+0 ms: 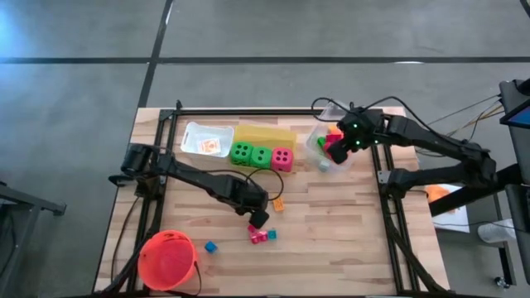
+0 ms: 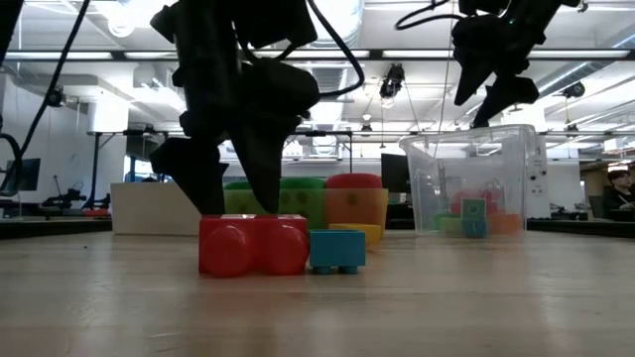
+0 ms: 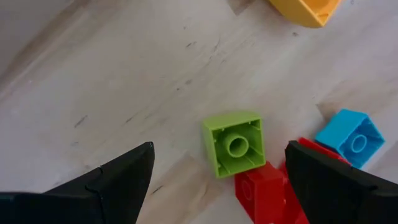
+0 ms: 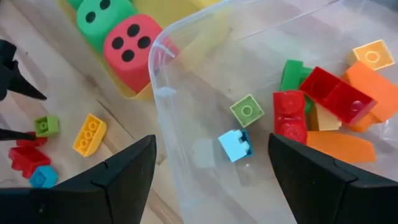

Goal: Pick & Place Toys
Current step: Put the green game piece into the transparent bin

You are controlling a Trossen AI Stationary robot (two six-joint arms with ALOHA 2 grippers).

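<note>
The left gripper hangs low over the wooden table, with its fingers spread open and nothing between them. Just below it, in its wrist view, lies a small green block with the hollow side up. This block touches a red block, and a blue block sits just beside the red one. A yellow block lies near this little group, on the side toward the clear bin.

The right gripper is held above the clear bin, also with open fingers and empty. Inside the bin are several toys: a green block, a light blue block, red blocks and orange pieces.

Beside the clear bin stands the yellow bin, and inside it three dice are in a row: two green dice and one pink-red die, the last one nearest to the clear bin. On the far side of the dice from the clear bin is a white bin holding a picture card. Well apart from the clear bin, at the table corner, stands the orange-red bucket, with one more blue block near it.
</note>
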